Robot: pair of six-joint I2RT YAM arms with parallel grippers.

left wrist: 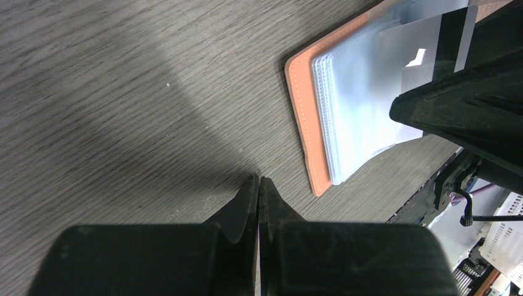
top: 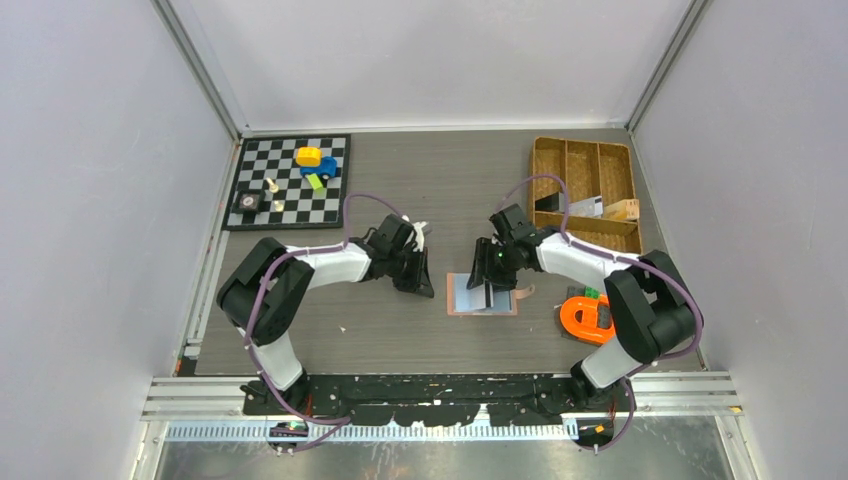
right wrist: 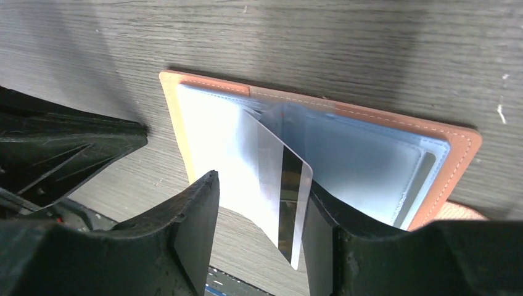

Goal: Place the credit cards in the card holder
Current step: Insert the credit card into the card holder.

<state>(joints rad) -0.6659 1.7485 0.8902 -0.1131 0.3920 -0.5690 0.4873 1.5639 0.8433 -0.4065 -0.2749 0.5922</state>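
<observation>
Card holder: salmon-pink leather-like bifold card holder (right wrist: 370, 114), open and flat on the grey wood-grain table (top: 400, 330). Clear plastic sleeves face up. It sits between the two grippers.
Card: pale grey-white plastic card (right wrist: 271, 179) with a dark stripe, tilted up off the card holder. Its far end is down at the sleeves near the fold and its near end is raised. Can't tell if it's actually in a slot.
Right gripper: right gripper (right wrist: 262, 185) straddles the card with its fingers apart. The card leans on one finger with a clear gap to the other, so no clamp.
Left gripper: left gripper (left wrist: 259, 185) has its fingers pressed together with nothing between them. The tips are low over the table, near the card holder's left edge.
Tray: woven wicker compartment tray (top: 585, 190) at the far right, well apart from the card holder. A small tan box (top: 622, 208) sits in it.
Other: black-and-white chessboard (top: 290, 180) at the far left. An orange ring-shaped object (top: 585, 320) lies near the card holder, on its right.
</observation>
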